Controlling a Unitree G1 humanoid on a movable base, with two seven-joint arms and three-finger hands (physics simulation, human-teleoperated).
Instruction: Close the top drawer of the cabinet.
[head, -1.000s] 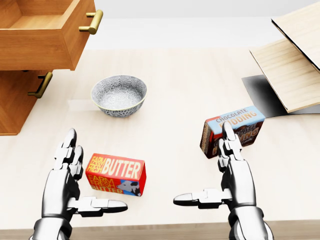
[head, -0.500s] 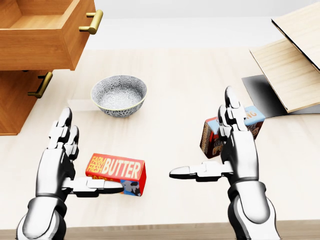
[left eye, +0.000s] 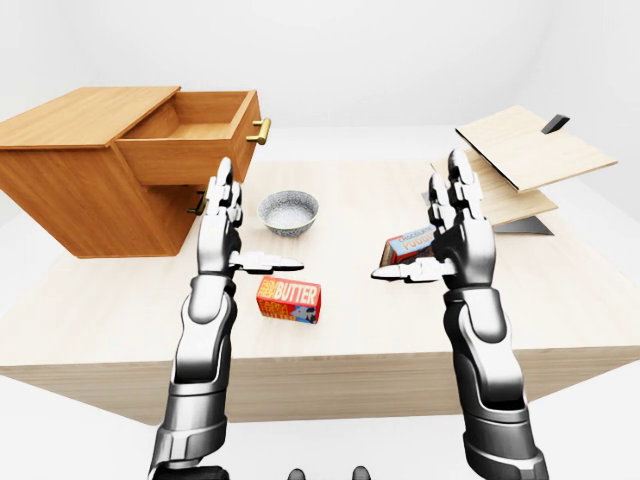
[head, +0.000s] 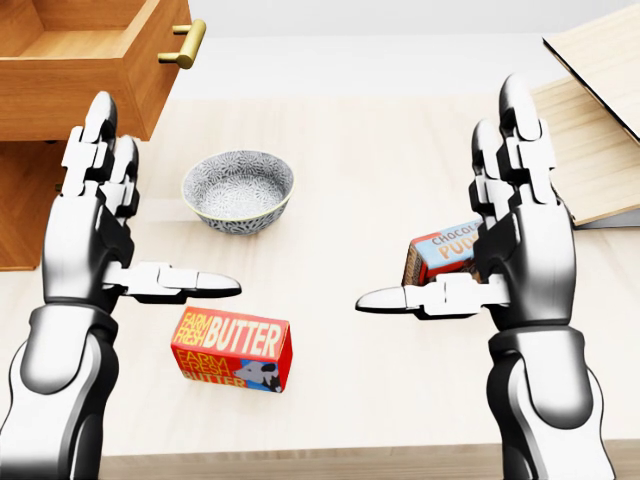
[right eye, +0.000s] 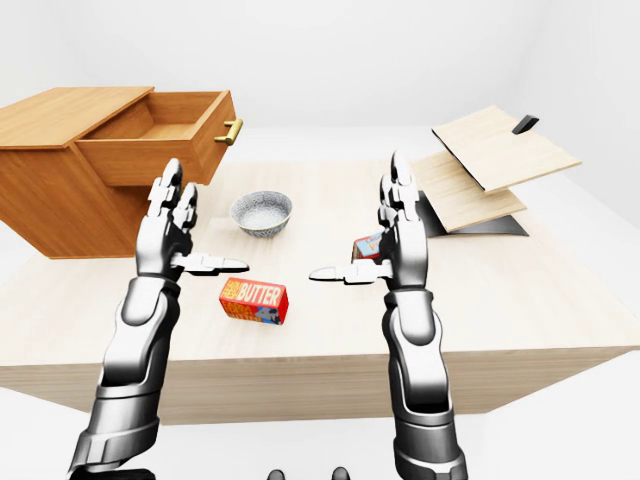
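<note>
head view shows both hands risen well up the frame compared with a second ago, when they hung low near the table's bottom edge; the left hand (head: 95, 235) now stands with its fingertips just under the open top drawer (left eye: 195, 135), and the right hand (head: 520, 235) has climbed in step, now covering more of the chocolate pudding box (head: 445, 250). both hands are flat and released, fingers straight up, thumbs pointing inward, holding nothing. i judge this as the reach beginning: the left hand is the nearer one to the drawer front, but it is not touching it yet. the drawer juts out of the cabinet (left eye: 75, 190) at the upper left of the left-eye view, a plain wooden box with warm grain and a short brass bar handle (left eye: 259, 130). on the pale wood table (head: 360, 150) sit a round, speckled grey bowl (head: 238, 190) and a glossy red butter carton (head: 232, 350); slanted light boards (left eye: 525, 150) lie at right.
</note>
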